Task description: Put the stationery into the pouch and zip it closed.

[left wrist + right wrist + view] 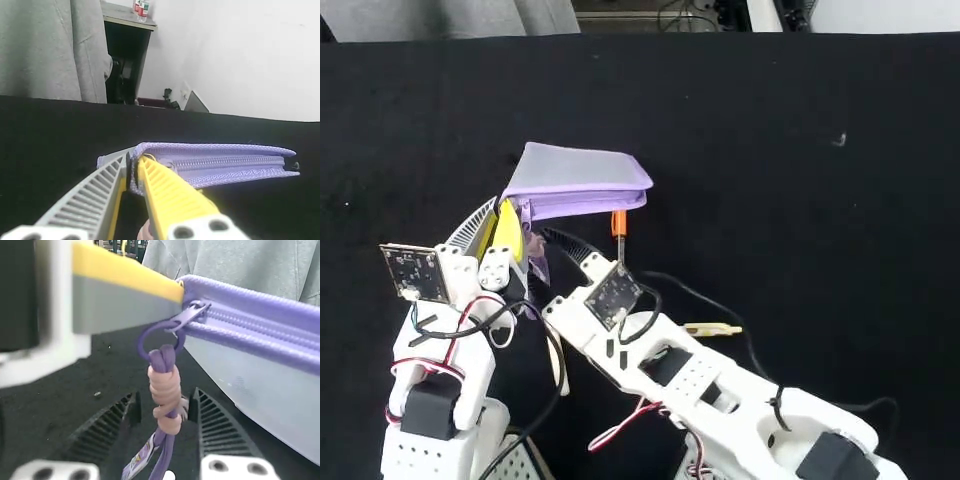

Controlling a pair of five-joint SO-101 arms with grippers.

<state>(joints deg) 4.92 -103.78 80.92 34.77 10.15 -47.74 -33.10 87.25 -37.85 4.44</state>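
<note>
Left jaws pinched shut on the near end of the flat lilac fabric pouch (578,172), that's my left gripper (132,167). My right gripper (165,407) sits narrow around the knotted pink-and-purple pull cord (164,382); squeezing or not, I cannot tell. Pouch is held up left of centre over the black tabletop (800,150), slim orange pen (617,224) just beside it.

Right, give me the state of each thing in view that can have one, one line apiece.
pouch: held at one end.
left gripper: shut on the pouch.
zip: closed along the stretch in view.
slider: at the left gripper's end.
right gripper: part open around the pull cord.
orange pen: looks outside the pouch, at its edge.
pale stick: loose on the table.
</note>
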